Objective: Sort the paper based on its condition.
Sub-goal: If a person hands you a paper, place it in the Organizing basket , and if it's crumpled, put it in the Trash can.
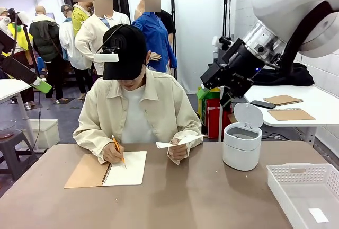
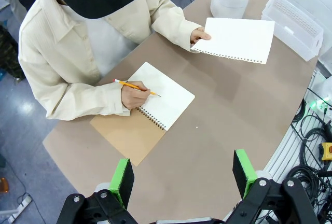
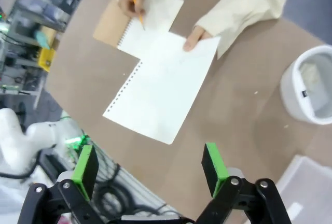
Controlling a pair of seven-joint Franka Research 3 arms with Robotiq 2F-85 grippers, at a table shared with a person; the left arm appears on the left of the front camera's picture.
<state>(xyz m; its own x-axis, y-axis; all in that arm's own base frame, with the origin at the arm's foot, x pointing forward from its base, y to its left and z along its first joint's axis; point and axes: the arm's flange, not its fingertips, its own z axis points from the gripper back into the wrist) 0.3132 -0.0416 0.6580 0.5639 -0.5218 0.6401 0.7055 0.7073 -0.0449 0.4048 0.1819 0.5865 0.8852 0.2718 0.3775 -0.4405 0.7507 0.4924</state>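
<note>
Big brown matte desk [image 1: 201, 197] here, with a person [image 1: 137, 107] in a cream shirt seated at the far side. The white right arm [image 1: 296, 11] is seen coming in from up high on the right. On that same side a white plastic basket [image 1: 304, 168], with holes along its rim, is parked at the desk's near corner, and a round white bin [image 1: 241, 147] with its lid flipped up is set near it. A spiral notebook [image 1: 127, 168], brown card cover opened out, is laid flat in front of the person. The paper [image 2: 236, 40], a thin white rectangular sheet with one long edge punched with holes, is held up off the desk by the middle of a short edge in the person's fingers [image 2: 199, 35], beside the notebook. It's held roughly level and looks flat, with its long axis pointed away from those fingers toward the basket side. The left hand [image 2: 183, 175] and the right hand [image 3: 150, 162] are both spread wide, green pads well apart, nothing pinched. An orange pencil [image 1: 117, 148] is pressed to the notebook page.
</note>
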